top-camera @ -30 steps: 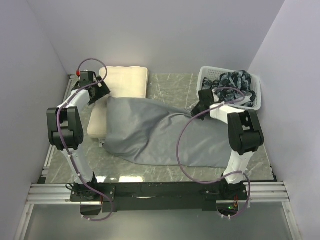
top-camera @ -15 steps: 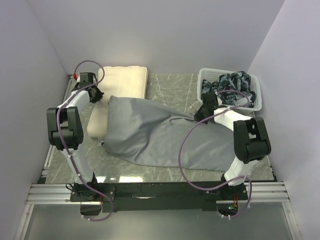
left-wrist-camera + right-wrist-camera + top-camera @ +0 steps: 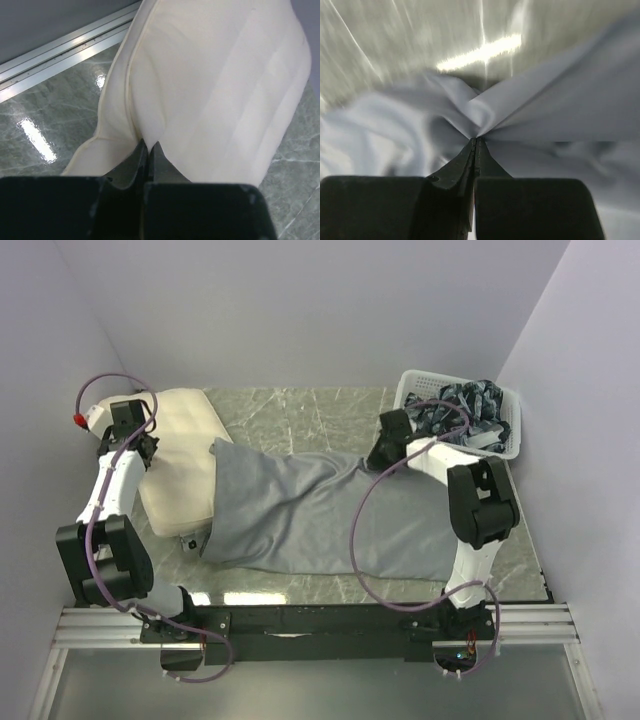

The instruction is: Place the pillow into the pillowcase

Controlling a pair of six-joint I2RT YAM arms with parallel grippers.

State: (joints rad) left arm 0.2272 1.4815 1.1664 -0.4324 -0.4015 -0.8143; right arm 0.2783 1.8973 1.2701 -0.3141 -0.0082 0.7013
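Cream pillow (image 3: 178, 465) on the left side of the green-grey marbled table (image 3: 300, 410), close to the left wall. Left edge lifted off the table, long side running far to near, far corner puffed up a little. Disappears on its right under the left edge of the grey pillowcase (image 3: 300, 515); already inside the opening or only beneath the cloth, cannot tell. Small white tag (image 3: 190, 540) at the near corner, right at the junction of the two fabrics.

Left gripper (image 3: 138, 448) at the pillow's far left edge. Clamps on it: in the left wrist view, black tips pressed almost together on a pinched fold of cream fabric, just beside the piped seam. Behind that, a metal rail (image 3: 65, 47) along the table's edge.

Pillowcase spread across the middle of the table, from the pillow out to the right. Wrinkled, with its far edge drawn in a line toward the right gripper (image 3: 380, 455). Pinches a bunch of grey cloth at the far edge of the sack, right of its middle: in the blurred right wrist view, fingers closed tight, with grey folds fanning out from the tips.

White basket (image 3: 507, 447) in the far right corner, just beside the right arm. Holds a dark patterned cloth (image 3: 462, 400).
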